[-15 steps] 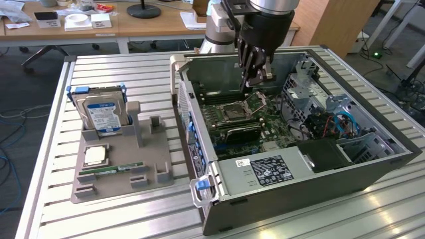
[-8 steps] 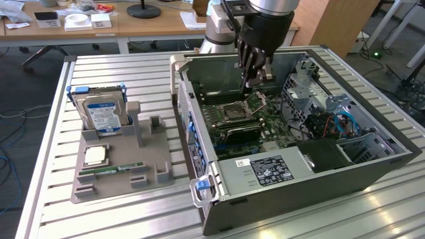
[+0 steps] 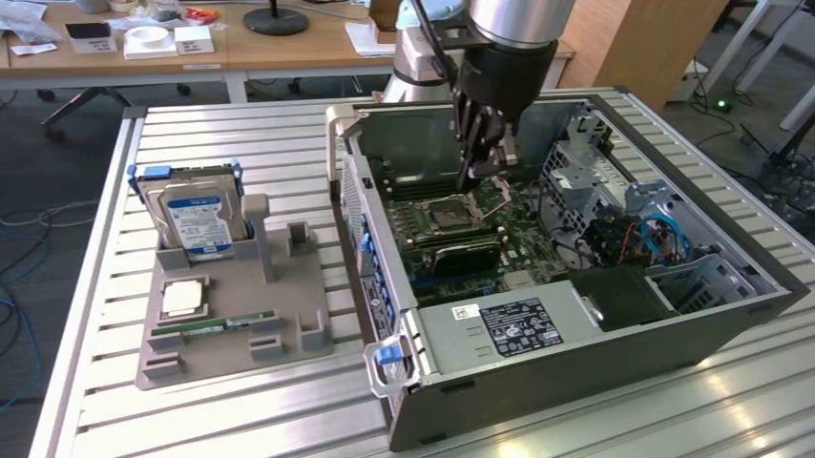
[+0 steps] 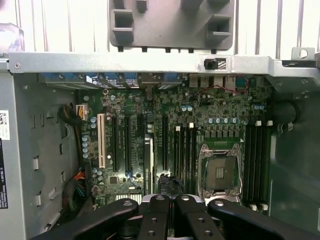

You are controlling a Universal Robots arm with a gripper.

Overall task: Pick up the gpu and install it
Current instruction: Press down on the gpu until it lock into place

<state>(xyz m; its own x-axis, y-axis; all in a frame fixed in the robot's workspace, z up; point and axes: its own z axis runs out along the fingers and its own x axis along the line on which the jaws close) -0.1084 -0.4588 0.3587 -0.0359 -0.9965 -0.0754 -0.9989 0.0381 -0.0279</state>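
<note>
The gpu (image 3: 456, 254), a dark card, stands on edge in a slot of the motherboard (image 3: 478, 224) inside the open computer case (image 3: 598, 329). In the wrist view the gpu (image 4: 148, 162) shows edge-on as a thin strip between the long slots. My gripper (image 3: 476, 177) hangs inside the case above the board, near the bare processor socket (image 3: 455, 208). Its black fingers (image 4: 156, 212) are pressed together, shut with nothing between them, and the gripper (image 4: 170, 200) sits just off the card's near end. Whether it touches the card I cannot tell.
On the exterior view's left, a grey holder (image 3: 296, 324) on the slatted table carries a silver hard drive (image 3: 194, 218), a processor (image 3: 185, 298) and a green memory stick (image 3: 210, 326). The case walls, a drive cage (image 3: 598, 181) and cables (image 3: 637, 239) crowd the board.
</note>
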